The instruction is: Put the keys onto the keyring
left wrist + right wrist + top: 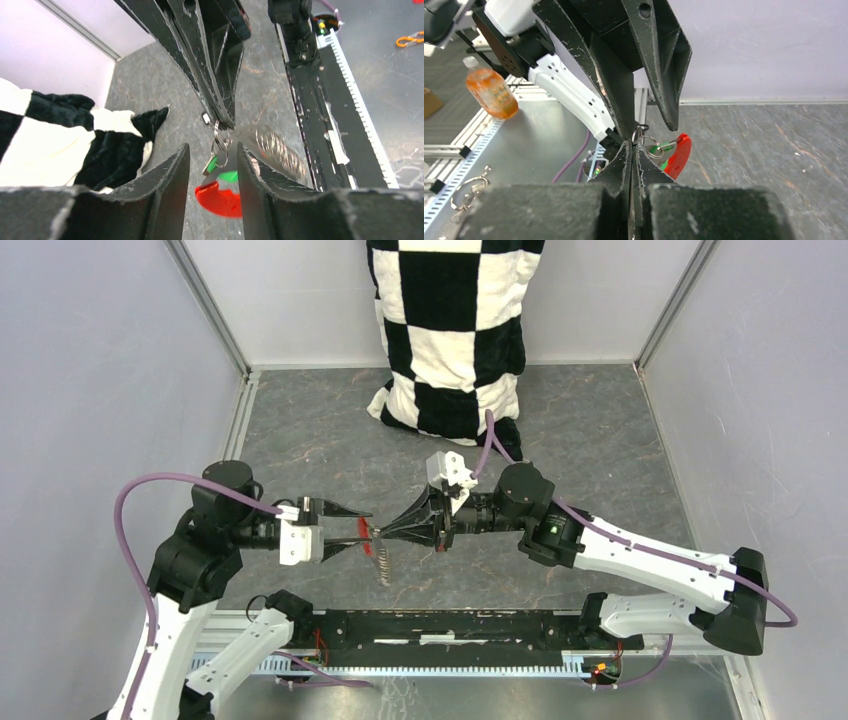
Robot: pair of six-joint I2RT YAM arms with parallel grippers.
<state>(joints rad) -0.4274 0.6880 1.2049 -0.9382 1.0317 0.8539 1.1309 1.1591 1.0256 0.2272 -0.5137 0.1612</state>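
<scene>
My right gripper [379, 532] is shut on the thin silvery keyring [650, 147] and holds it above the table. The green-headed key [664, 148] hangs on that ring beside the red tag [679, 155]. In the left wrist view the ring [220, 142], the green key [214, 164] and the red tag [220, 199] hang between my left fingers, touching neither. My left gripper [362, 528] is open around them. A silvery coil [385, 566] dangles below. The black-headed key does not show clearly.
A black-and-white checkered cloth [450, 330] lies at the back of the table. A black rail [450, 625] runs along the near edge. Off the table, an orange bottle [491, 92] and a loose ring [469, 187] show at left.
</scene>
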